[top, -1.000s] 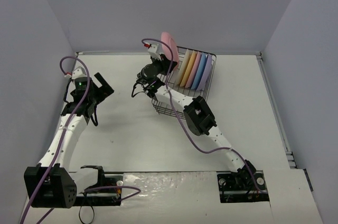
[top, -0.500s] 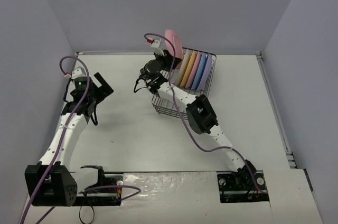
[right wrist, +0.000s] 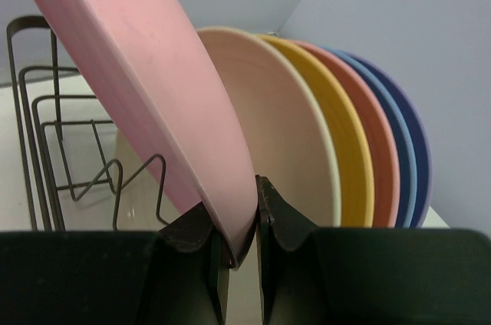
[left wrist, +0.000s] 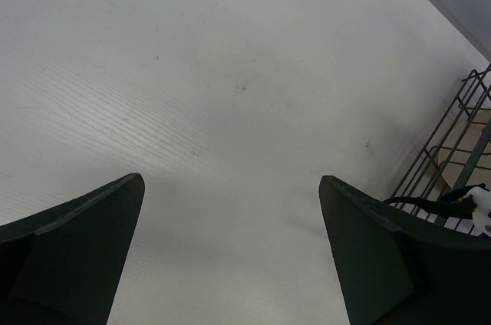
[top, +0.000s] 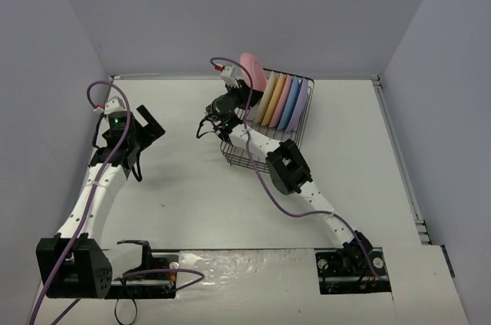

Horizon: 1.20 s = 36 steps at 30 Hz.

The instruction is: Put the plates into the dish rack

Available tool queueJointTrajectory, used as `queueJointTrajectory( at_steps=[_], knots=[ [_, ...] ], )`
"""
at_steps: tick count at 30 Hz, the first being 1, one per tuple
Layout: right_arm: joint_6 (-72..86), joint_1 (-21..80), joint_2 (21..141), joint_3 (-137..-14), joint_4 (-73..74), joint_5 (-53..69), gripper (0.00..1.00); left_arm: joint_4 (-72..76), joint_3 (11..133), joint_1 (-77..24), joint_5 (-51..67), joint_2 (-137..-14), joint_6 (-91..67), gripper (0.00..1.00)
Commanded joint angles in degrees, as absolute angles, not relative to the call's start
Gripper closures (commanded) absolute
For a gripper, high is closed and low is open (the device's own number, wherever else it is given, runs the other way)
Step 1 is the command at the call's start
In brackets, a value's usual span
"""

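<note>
White arms [top: 92, 189], black fingers [left wrist: 69, 252], purple cables [top: 88, 95]

Pink plate [right wrist: 146, 87] tilted above dish rack [top: 303, 122]; five plates [right wrist: 345, 156] upright inside.

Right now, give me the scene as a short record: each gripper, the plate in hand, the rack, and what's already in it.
right gripper: shut on held pink plate, pinching its rim
held pink plate: tilted, next to cream plate
dish rack: black wire, far side of table
racked plates: five on edge, cream, yellow-orange, pink, blue, lavender
left gripper: open, empty, over bare table
</note>
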<state>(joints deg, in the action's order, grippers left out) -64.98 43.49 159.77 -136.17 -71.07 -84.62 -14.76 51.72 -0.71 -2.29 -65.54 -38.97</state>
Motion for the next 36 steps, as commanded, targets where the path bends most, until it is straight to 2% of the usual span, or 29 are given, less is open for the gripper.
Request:
queueJointTrajectory(
  at_steps=[1, 11, 14, 21, 30, 33, 36],
  knots=[
    [-65.74, 44.90, 157.48, -139.44, -81.43, -104.97, 1.00, -11.43, 52.85, -0.35, -1.47, -65.48, -38.08, 0.03],
    [-65.08, 47.62, 157.68, -138.88, -86.27, -105.04, 1.00, -11.59, 52.91, -0.34, -0.36, -65.30, -38.15, 0.03],
    [-65.24, 48.28, 156.92, -137.74, -87.85, -105.06, 0.93, -11.75, 52.91, -0.29, -0.26, -65.01, -38.17, 0.03],
    [-65.63, 48.48, 154.19, -133.89, -91.07, -105.03, 0.63, -11.92, 52.87, -0.35, -0.40, -64.65, -38.06, 0.03],
    [-67.36, 49.11, 152.60, -132.89, -93.48, -105.06, 0.55, -11.55, 52.88, -0.35, -0.04, -65.28, -38.06, 0.03],
    [-68.28, 49.72, 152.09, -132.80, -94.48, -105.03, 0.48, -11.51, 52.91, -0.35, 0.00, -65.39, -38.06, 0.03],
    [-69.01, 50.75, 150.68, -132.59, -94.98, -104.96, 0.35, -11.19, 52.85, -0.35, 0.00, -65.54, -37.97, 0.03]
  ],
)
